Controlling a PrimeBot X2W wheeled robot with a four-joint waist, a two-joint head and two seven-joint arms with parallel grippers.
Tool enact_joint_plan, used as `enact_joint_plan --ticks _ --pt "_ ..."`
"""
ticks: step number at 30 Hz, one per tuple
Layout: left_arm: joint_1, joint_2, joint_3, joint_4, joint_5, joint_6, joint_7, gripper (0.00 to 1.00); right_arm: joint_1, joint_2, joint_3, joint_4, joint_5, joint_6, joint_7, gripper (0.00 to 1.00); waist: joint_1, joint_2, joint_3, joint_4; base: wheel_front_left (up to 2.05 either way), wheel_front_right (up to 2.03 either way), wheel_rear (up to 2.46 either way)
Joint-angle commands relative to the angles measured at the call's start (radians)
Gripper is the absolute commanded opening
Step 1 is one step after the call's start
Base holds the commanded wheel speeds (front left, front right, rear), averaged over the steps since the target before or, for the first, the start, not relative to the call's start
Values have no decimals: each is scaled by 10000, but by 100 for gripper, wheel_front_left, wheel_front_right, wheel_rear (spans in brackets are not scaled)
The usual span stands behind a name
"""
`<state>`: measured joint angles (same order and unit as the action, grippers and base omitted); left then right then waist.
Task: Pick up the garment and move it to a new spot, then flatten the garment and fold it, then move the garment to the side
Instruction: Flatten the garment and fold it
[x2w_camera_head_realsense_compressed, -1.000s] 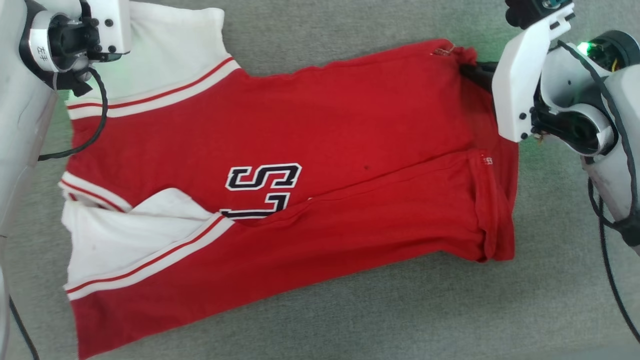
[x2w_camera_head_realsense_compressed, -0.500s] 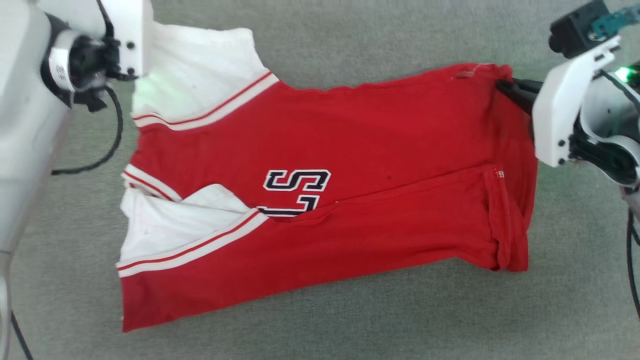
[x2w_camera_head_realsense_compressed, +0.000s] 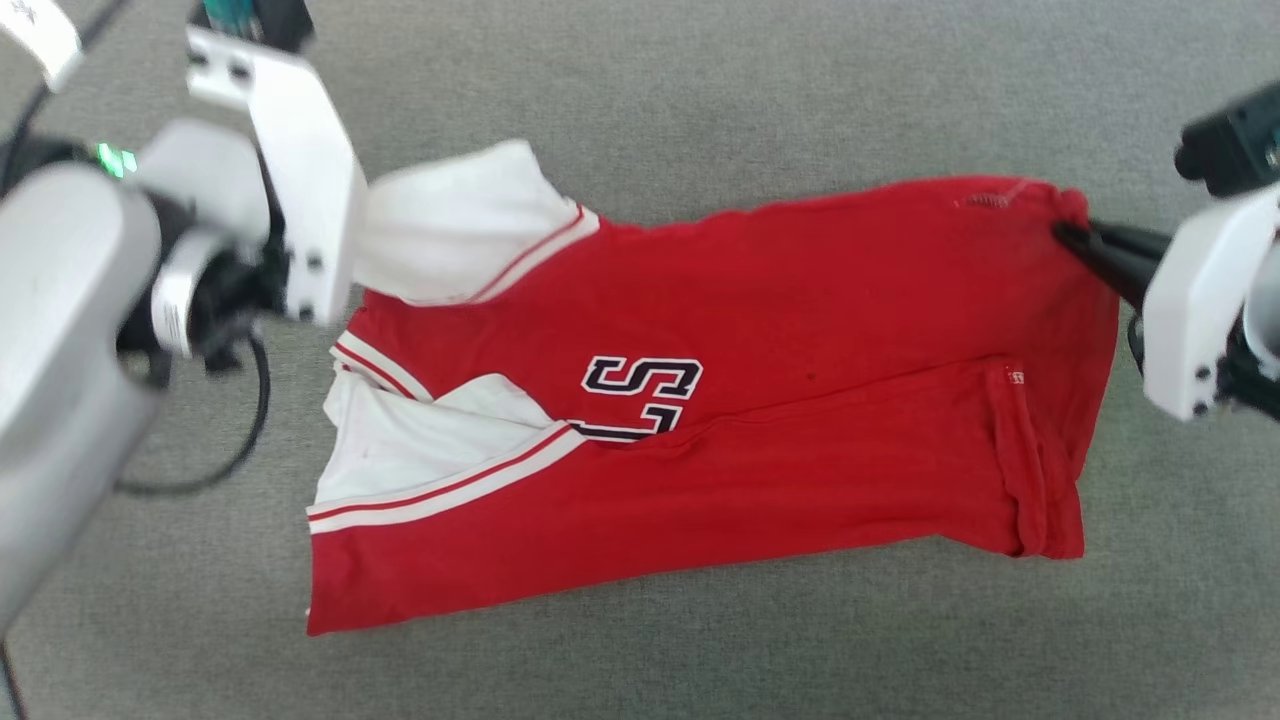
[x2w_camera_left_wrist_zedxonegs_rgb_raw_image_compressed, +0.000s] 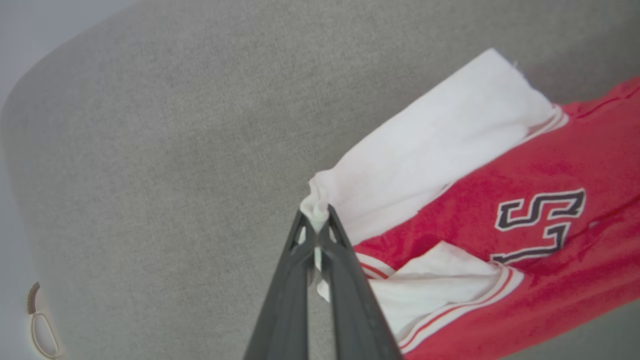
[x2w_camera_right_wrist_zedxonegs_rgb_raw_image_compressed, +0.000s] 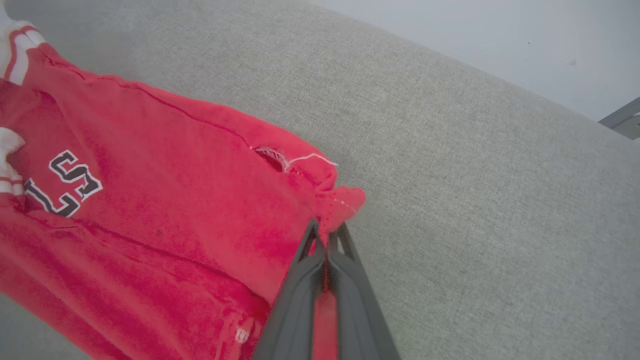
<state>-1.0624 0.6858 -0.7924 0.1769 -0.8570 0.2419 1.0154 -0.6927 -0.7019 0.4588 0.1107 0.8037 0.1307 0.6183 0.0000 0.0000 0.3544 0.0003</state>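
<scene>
1. Across the middle of the grey fabric surface (x2w_camera_head_realsense_compressed: 700, 90) we see the garment (x2w_camera_head_realsense_compressed: 780, 300) lying spread out, with its sleeves to the left and its hem to the right.
2. Its near long edge is folded up over the front, and we note that the fold covers the lower part of the black, white-outlined lettering (x2w_camera_head_realsense_compressed: 640, 385).
3. The near sleeve (x2w_camera_head_realsense_compressed: 410, 455), white with red-and-white striped trim, lies on the front at the left end.
4. The far sleeve (x2w_camera_head_realsense_compressed: 460, 235) is drawn out toward the left.
5. The left hand (x2w_camera_left_wrist_zedxonegs_rgb_raw_image_compressed: 315, 217) is closed, and we see its fingers pressed together on a bunched bit of that sleeve's white edge.
6. The right hand (x2w_camera_head_realsense_compressed: 1070, 235) is closed too, pinching the far-right hem corner (x2w_camera_right_wrist_zedxonegs_rgb_raw_image_compressed: 345, 202), which puckers at the fingertips.
7. Just beside that corner we find a loose white thread (x2w_camera_right_wrist_zedxonegs_rgb_raw_image_compressed: 312, 157) curling off the stitching.
8. A small white label (x2w_camera_head_realsense_compressed: 1015, 377) shows on the folded layer near the right end.
9. A black cable (x2w_camera_head_realsense_compressed: 255, 420) loops down from the left arm, left of the garment.
</scene>
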Motion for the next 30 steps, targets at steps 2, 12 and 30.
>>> enact_joint_plan --ticks 2,12,30 --pt "434 242 -52 -531 -69 274 179 0 404 -85 -179 -293 -20 -1 100 0 0 0 -83 67 0 0 0" --pt "2893 1420 -180 -3608 -477 2003 567 0 2836 -128 -1409 -1623 -179 -2 891 0 0 0 -123 172 0 0 0" --pt "4355 516 131 -1863 -1070 1267 -1776 100 3664 1197 -1516 -784 -476 -1 1282 100 0 0 -467 141 0 0 0"
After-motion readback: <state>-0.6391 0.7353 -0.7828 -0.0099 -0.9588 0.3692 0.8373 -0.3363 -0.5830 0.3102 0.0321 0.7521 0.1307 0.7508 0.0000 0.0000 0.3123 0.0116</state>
